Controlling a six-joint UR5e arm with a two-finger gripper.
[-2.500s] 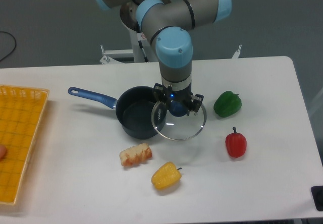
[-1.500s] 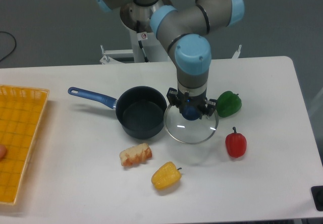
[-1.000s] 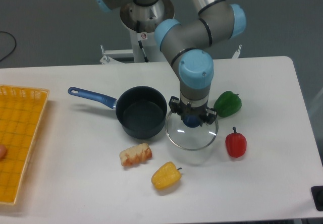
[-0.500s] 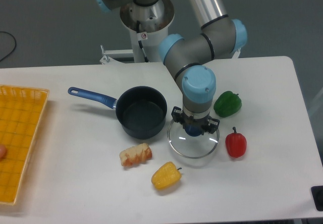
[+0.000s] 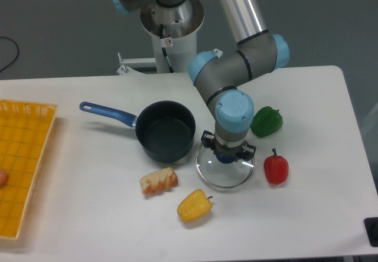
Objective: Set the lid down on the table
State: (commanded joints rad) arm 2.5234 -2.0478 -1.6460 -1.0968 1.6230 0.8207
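On the large white rectangular table (image 5: 88, 215) I count one dark blue saucepan (image 5: 164, 137) with a long blue handle, one round transparent glass lid (image 5: 225, 169) with a thin metal rim, three peppers — one green (image 5: 266, 121), one red (image 5: 276, 167), one yellow (image 5: 194, 206) — one pale orange-tinged food piece (image 5: 159, 181), and one yellow grid tray (image 5: 22, 166) at the left edge. My two-finger gripper (image 5: 227, 154) points straight down, clamped on the lid's dark blue centre knob. The lid sits directly beneath my fingers, level, low against the tabletop, just right of the saucepan and between it and the red pepper — whether it touches the surface I cannot tell.
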